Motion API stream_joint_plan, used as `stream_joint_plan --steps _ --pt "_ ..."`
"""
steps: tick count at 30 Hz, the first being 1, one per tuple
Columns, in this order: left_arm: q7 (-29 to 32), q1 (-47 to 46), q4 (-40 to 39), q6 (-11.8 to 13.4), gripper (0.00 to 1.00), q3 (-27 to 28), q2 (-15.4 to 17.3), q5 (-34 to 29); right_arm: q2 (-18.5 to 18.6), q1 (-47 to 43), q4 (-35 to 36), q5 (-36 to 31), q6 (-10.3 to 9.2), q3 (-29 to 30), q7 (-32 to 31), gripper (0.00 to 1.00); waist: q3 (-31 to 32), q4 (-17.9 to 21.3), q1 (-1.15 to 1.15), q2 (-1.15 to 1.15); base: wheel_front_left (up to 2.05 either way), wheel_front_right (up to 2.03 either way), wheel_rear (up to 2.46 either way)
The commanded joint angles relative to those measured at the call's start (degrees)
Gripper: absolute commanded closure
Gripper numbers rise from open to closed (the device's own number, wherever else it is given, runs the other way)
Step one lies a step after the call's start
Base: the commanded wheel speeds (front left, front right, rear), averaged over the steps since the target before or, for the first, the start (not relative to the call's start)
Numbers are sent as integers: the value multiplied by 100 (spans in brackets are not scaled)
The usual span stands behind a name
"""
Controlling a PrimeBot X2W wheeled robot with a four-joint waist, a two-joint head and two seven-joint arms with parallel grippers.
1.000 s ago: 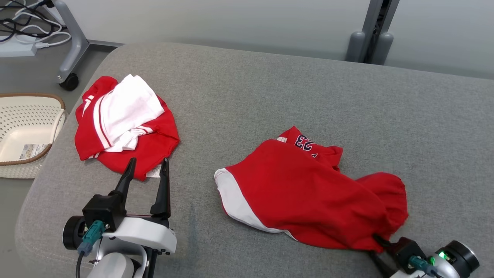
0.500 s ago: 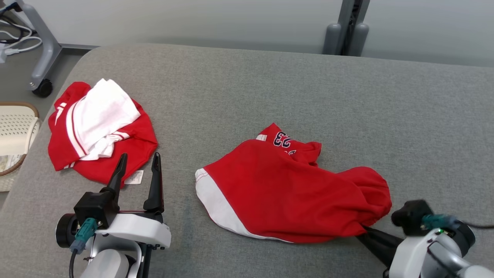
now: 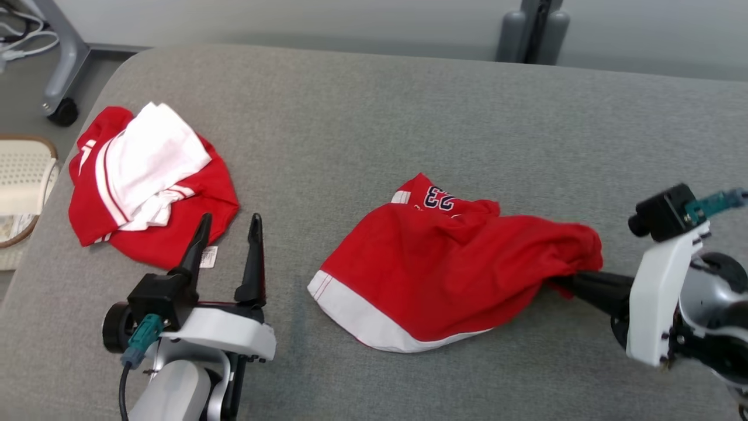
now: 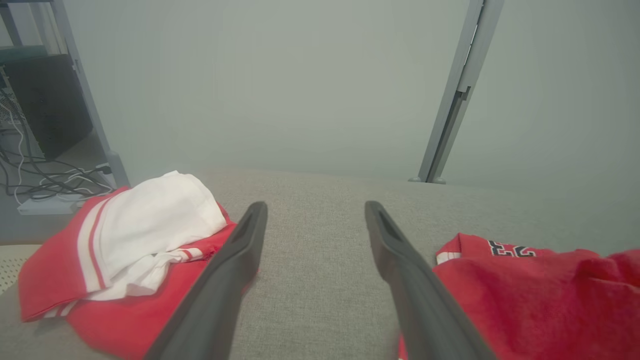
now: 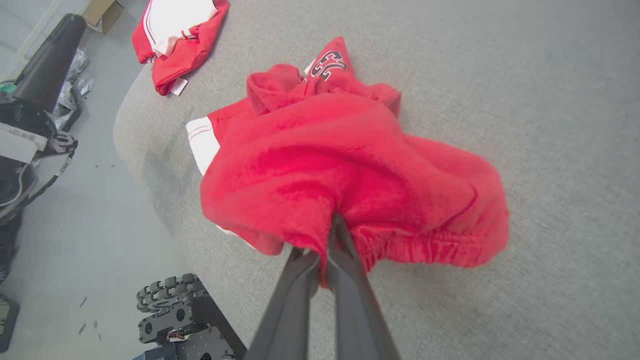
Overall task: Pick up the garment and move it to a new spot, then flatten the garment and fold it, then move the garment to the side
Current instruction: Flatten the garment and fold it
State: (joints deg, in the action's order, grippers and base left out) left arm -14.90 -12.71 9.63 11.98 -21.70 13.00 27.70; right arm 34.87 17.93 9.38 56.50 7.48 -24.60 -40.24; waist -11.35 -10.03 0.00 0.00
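Jaws, right: right gripper (image 3: pixel 565 283) is pinching fully closed on a bunched fold of the red shorts (image 3: pixel 456 263), and its fingertips are sinking into the cloth.
Jaws, left: left gripper (image 3: pixel 229 219) is standing wide apart, gripping nothing, with only its right finger pointing over bare grey cushion (image 3: pixel 374 117).
Shorts, place: lying near the middle of the cushion's near edge, between the two grippers. The right end is meeting the closed fingers and the left end is sitting apart from the left gripper.
Shorts, look: crumpling and bunching toward the grip. The white hem band is facing the near-left, a dark "23" is showing on the far side, and the gathered waistband is puckering beside the fingers (image 5: pixel 345 280).
Left edge: second red-and-white garment (image 3: pixel 146 187) is lying just beyond the left fingertips.
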Motion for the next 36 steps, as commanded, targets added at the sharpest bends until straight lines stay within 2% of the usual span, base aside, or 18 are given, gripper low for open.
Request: stream_joint_plan --steps 1,6,11,12,13,14,15,22,28,36 --pt "-24 -122 22 -53 0 -14 -26 -41 -33 181 -169 76 4 -13 -116 100 -104 -118 0 0 0 0 0" --pt "-24 -350 125 -191 0 -111 -226 -117 -94 1022 -927 172 4 -215 -273 100 -304 -370 0 0 0 0 0" --pt "-25 -551 277 -388 0 -207 -434 -214 -156 1952 -1726 235 4 -803 53 100 -489 -596 0 0 0 0 0" --pt "-25 -588 292 -403 0 -210 -460 -237 -153 2087 -1857 204 4 -905 175 93 -517 -623 0 0 0 0 0" --pt "-25 -607 302 -438 0 -212 -491 -244 -180 2203 -1969 195 4 -1028 342 58 -537 -648 0 0 0 0 0" --pt "-25 -615 322 -449 0 -210 -512 -261 -224 2315 -2087 186 4 -1121 543 16 -560 -668 0 0 0 0 0" --pt "-25 -633 343 -479 0 -203 -529 -276 -237 2418 -2213 142 4 -1234 748 0 -581 -681 0 0 0 0 0" --pt "-25 -683 406 -539 0 -98 -610 -411 -355 2688 -3066 -290 4 -1792 2748 0 -640 -672 0 0 0 0 0" --pt "-25 -559 478 -581 0 27 -562 -512 -532 2258 -3373 -79 4 -1948 4307 0 -522 -444 0 0 0 0 0" --pt "-25 -405 519 -511 0 160 -414 -516 -393 1628 -3046 197 4 -2078 5204 0 -267 -114 0 0 0 0 0"
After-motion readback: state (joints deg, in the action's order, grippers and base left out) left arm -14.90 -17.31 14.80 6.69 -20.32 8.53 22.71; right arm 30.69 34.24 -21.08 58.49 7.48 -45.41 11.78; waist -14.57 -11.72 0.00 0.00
